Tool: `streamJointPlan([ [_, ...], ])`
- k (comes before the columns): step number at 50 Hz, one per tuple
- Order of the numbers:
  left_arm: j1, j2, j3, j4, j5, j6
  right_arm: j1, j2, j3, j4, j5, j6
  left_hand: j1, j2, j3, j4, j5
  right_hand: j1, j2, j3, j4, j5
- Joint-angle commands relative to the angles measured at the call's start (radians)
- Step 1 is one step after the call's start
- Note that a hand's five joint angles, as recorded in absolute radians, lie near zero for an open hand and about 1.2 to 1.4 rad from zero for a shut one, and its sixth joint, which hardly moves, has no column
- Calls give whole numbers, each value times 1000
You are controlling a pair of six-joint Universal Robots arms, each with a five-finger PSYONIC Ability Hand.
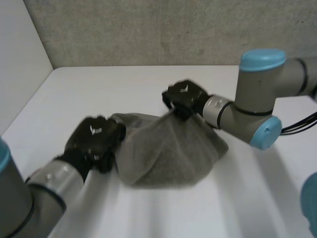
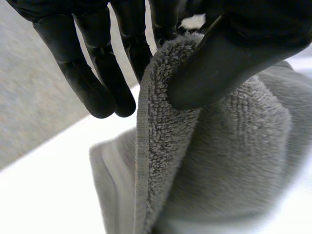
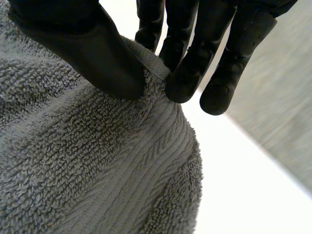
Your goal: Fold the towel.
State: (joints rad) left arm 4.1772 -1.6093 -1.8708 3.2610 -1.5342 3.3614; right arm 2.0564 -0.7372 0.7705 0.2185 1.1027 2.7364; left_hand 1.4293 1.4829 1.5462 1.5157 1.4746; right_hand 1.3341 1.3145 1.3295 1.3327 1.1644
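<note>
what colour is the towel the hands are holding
Plain grey towel, looped terry pile, clearest in the right wrist view.

1 grey towel (image 1: 168,153), 1 white table (image 1: 148,84), 2 black hands: left hand (image 1: 94,139), right hand (image 1: 184,96)

The towel (image 1: 168,153) hangs between the two hands over the table (image 1: 124,84), with bare surface open beyond it and in front of it. The left hand (image 1: 94,141), pinching the towel's left edge, blocks that side. The right hand (image 1: 184,99) and its arm block the towel's far right. A grey wall (image 1: 148,29) closes the room beyond.
</note>
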Motion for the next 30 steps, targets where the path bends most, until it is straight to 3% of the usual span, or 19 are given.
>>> streamJointPlan([
  [1, 56, -168, 302, 84, -3, 39, -13, -91, 12, -343, 135, 9, -33, -87, -150, -119, -253, 62, 82, 67, 64, 57],
  [2, 70, -214, 435, 100, -7, 55, -10, -122, 26, -499, 220, 3, -33, -87, -150, -119, -253, 62, 82, 67, 64, 57],
  [3, 70, -215, 437, 100, -7, 55, -10, -122, 26, -501, 221, 3, -33, -87, -150, -119, -253, 62, 82, 67, 64, 57],
  [4, 75, -251, 584, 103, -12, 76, -13, -170, 54, -666, 308, 8, -33, -87, -150, -119, -253, 62, 82, 67, 64, 57],
  [5, 67, -283, 716, 108, -6, 88, -13, -171, 55, -668, 309, 8, -33, -87, -150, -119, -253, 62, 82, 67, 64, 57],
  [6, 67, -284, 717, 108, -6, 89, -19, -253, 99, -846, 395, 14, -33, -87, -150, -119, -253, 62, 82, 67, 64, 57],
  [7, 66, -311, 854, 114, -6, 87, -31, -327, 145, -981, 426, 26, -33, -87, -150, -119, -253, 62, 82, 67, 64, 57],
  [11, 64, -360, 1096, 140, -11, 87, -47, -364, 164, -955, 385, 59, -33, -87, -150, -119, -253, 62, 82, 67, 64, 57],
  [13, 60, -360, 1108, 152, -11, 87, -53, -367, 165, -901, 353, 74, -33, -87, -150, -119, -253, 62, 82, 67, 64, 57],
  [15, 54, -360, 1101, 158, -11, 85, -61, -372, 180, -790, 280, 98, -33, -87, -150, -119, -253, 62, 82, 67, 64, 57],
  [21, 35, -356, 912, 149, -9, 95, -78, -373, 303, -682, 195, 95, -33, -87, -150, -119, -253, 62, 82, 67, 64, 57],
  [30, 41, -287, 405, 177, 3, 99, -98, -392, 521, -558, 189, 78, -33, -87, -150, -119, -253, 62, 82, 67, 64, 57],
])
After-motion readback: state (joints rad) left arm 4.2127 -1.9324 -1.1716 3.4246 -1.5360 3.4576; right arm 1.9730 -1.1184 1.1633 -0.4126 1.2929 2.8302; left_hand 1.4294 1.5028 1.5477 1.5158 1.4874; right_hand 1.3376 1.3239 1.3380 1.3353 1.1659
